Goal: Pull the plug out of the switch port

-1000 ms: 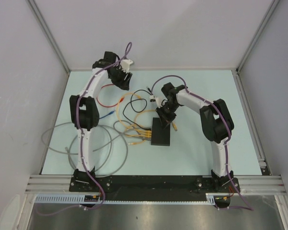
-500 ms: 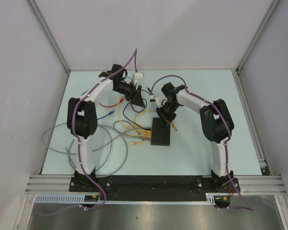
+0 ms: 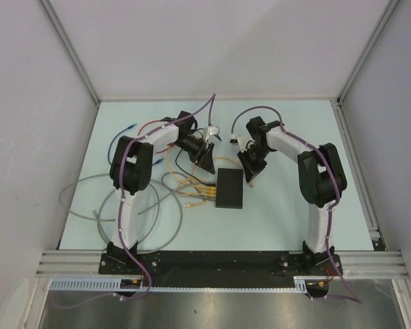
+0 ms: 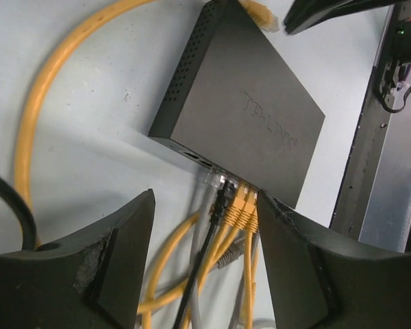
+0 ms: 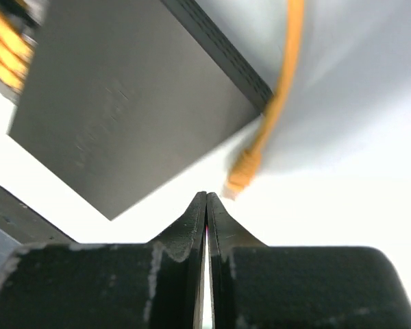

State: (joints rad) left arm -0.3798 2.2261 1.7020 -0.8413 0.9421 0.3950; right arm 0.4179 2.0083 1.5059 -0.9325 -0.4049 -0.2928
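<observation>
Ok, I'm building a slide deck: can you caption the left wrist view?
Open left hand frames yellow, black and grey cable plugs seated in the flat black rectangular switch.

- One switch, a flat black box.
- Two arms: the left arm and the right arm.
- Two tools: the left tool and the right tool.
- Plugs stuck in the switch's row: one clear plug and one black plug. There are also two or three orange plugs, packed too tight to count for sure.
- One loose orange plug, lying just beside the switch.
- One grey cable, in big loops.
- One red cable.
- Two blue cable ends: the far blue end and the near blue end.
- One bench.
</observation>
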